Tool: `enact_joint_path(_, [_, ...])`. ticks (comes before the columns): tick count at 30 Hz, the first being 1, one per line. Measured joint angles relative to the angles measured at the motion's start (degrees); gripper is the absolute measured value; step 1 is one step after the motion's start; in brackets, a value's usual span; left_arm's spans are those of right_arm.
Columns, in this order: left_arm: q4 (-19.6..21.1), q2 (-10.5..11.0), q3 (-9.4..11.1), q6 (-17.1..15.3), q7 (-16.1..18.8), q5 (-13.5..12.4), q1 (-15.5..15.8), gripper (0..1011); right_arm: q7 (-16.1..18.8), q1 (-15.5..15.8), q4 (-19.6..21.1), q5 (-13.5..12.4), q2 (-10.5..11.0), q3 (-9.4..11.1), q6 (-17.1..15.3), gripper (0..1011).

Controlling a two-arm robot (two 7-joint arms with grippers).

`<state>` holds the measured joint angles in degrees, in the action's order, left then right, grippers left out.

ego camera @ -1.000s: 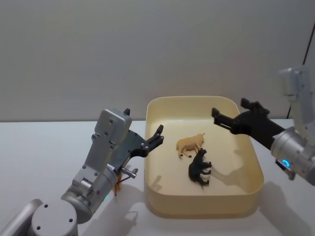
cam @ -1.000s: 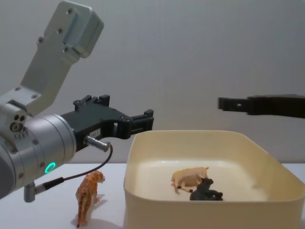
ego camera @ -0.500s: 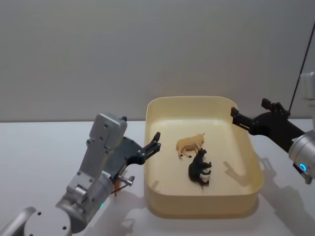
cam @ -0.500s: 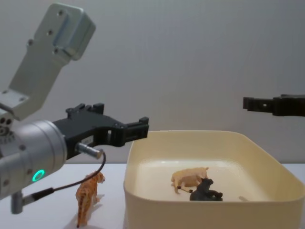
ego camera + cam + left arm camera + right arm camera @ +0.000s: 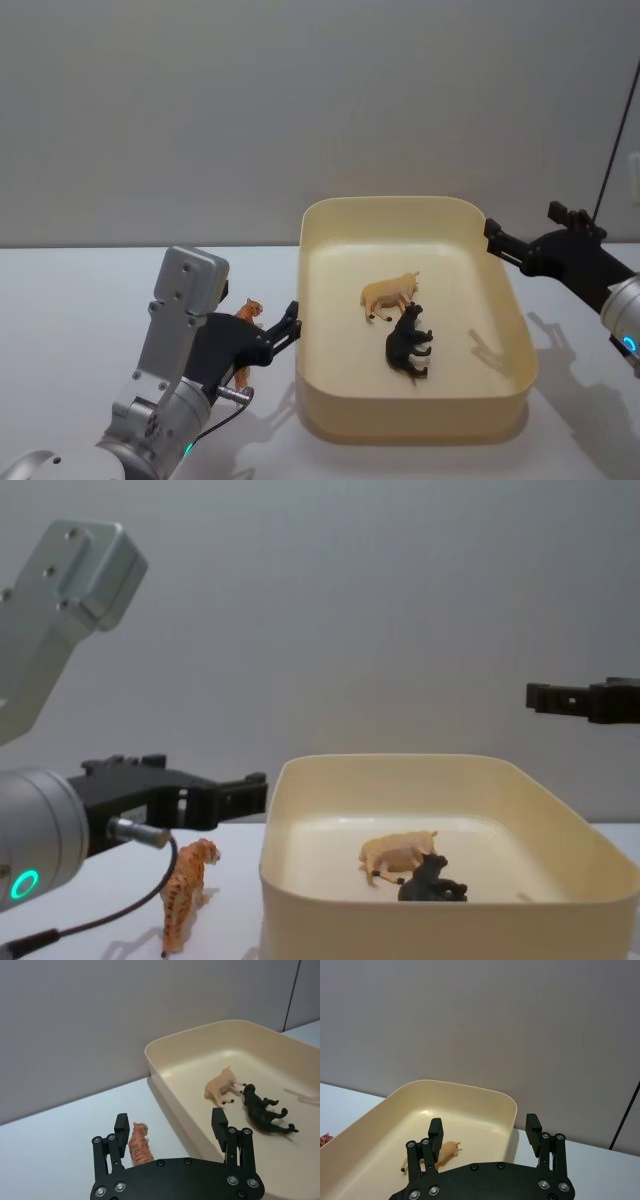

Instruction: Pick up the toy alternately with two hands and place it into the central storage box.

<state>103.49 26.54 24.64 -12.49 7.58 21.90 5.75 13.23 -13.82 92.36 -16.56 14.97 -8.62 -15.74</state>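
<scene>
Cream-yellow rectangular plastic storage box (image 5: 410, 422) sits on the white table (image 5: 80, 300), already holding two toys lying on their sides, so the step in hand looks like the left arm's turn to pick up the toy left outside it. The left gripper (image 5: 286, 328), black and pronged on a thick silver arm, hovers just beside the box's left wall and a little above the table. Its jaws are spread wide and hold nothing. In the left wrist view the target shows between them, close to one jaw. The right gripper (image 5: 497, 243) hangs above the box's far right corner, its jaws also wide apart and empty. A black animal figure (image 5: 408, 343) and a tan animal figure (image 5: 388, 293) lie touching near the middle of the box floor. The orange striped toy tiger (image 5: 185, 885) stands upright on the table just outside the left wall. Next, I judge, the left jaws must drop lower, centre on the tiger's body and close.
</scene>
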Motion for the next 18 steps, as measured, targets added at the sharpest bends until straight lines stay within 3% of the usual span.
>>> enact_joint_path(7, [0.3,-0.7,-0.7,-4.5,3.4,3.0,-0.3,1000,-0.2,0.2,0.1,0.0,0.1,0.1,0.1,1001])
enact_joint_path(18, [-1.9,-2.0,-1.4,-8.2,4.3,4.5,0.9,1000,-0.3,0.3,0.2,-0.1,0.2,0.2,0.2,1001])
